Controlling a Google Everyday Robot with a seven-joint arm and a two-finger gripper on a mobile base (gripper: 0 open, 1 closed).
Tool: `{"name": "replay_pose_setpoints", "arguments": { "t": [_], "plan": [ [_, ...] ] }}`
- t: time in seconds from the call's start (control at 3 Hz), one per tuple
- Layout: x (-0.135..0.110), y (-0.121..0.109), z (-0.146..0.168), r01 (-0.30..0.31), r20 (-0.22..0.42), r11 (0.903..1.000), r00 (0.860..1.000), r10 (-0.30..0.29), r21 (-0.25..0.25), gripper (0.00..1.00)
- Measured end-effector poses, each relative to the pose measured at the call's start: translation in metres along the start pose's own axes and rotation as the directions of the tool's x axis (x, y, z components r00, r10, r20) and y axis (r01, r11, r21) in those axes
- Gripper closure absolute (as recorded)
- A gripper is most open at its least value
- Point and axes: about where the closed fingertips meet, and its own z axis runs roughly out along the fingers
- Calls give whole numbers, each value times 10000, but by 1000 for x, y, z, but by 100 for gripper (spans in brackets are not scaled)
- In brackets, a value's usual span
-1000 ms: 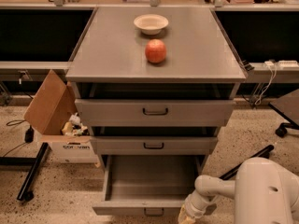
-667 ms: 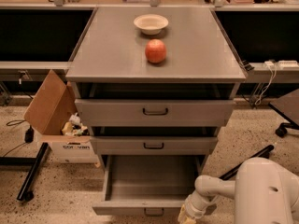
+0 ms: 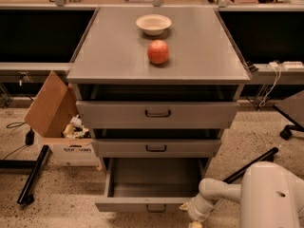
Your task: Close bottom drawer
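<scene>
The bottom drawer point(image 3: 152, 184) is the lowest of three grey drawers in the cabinet. It is pulled far out, its shallow tray bare, its short front panel point(image 3: 142, 205) with a small black handle point(image 3: 156, 207) facing me. My white arm reaches in from the lower right. My gripper point(image 3: 192, 218) is at the right end of the drawer's front panel, at the bottom edge of the view, largely cut off.
The middle drawer point(image 3: 156, 147) and top drawer point(image 3: 156, 114) stand slightly out. A red apple point(image 3: 158, 52) and a white bowl point(image 3: 153, 23) sit on the cabinet top. An open cardboard box point(image 3: 61, 127) stands at the left; a black chair leg point(image 3: 249, 165) lies at the right.
</scene>
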Motion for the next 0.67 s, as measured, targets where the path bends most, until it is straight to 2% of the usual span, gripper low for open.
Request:
{"name": "replay_pose_setpoints", "arguments": {
  "t": [0.33,0.67],
  "plan": [
    [-6,-18,-3,219,256,9996,9994,-223,177,4],
    [-6,-18,-3,220,258,9996,9994,-225,181,27]
  ]
}}
